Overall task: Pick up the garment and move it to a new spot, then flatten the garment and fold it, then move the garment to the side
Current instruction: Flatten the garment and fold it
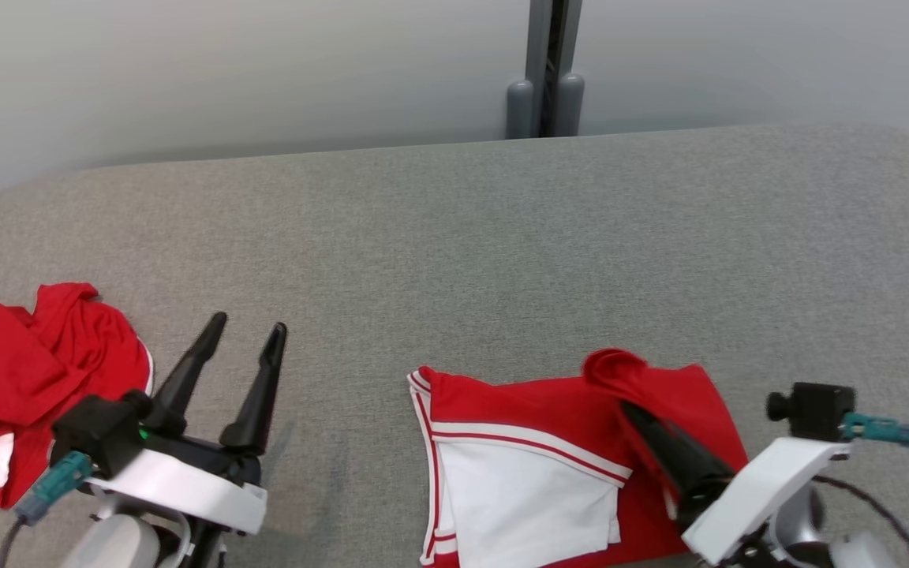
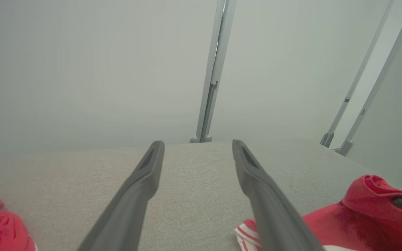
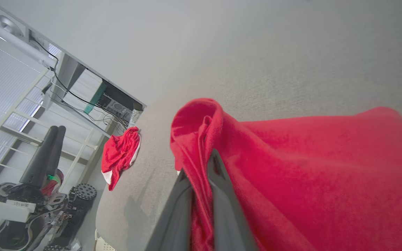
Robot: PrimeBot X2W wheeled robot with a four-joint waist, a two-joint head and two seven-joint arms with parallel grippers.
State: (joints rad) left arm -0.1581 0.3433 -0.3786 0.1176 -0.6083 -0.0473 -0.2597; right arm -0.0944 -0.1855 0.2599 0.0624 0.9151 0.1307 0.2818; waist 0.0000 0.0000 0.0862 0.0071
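Right wrist view: the right end effector is pinching a raised red fold of the garment, with cloth hiding its fingertips. Head view: the red-and-white garment is lying at the near right of the surface, its near edge cut off. The left end effector is hovering wide and empty.

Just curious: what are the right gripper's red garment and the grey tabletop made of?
The red garment: likely soft matte knit cloth; it creases and bunches where the right gripper pinches it. The tabletop: apparently covered in matte grey woven fabric, given its speckled texture.
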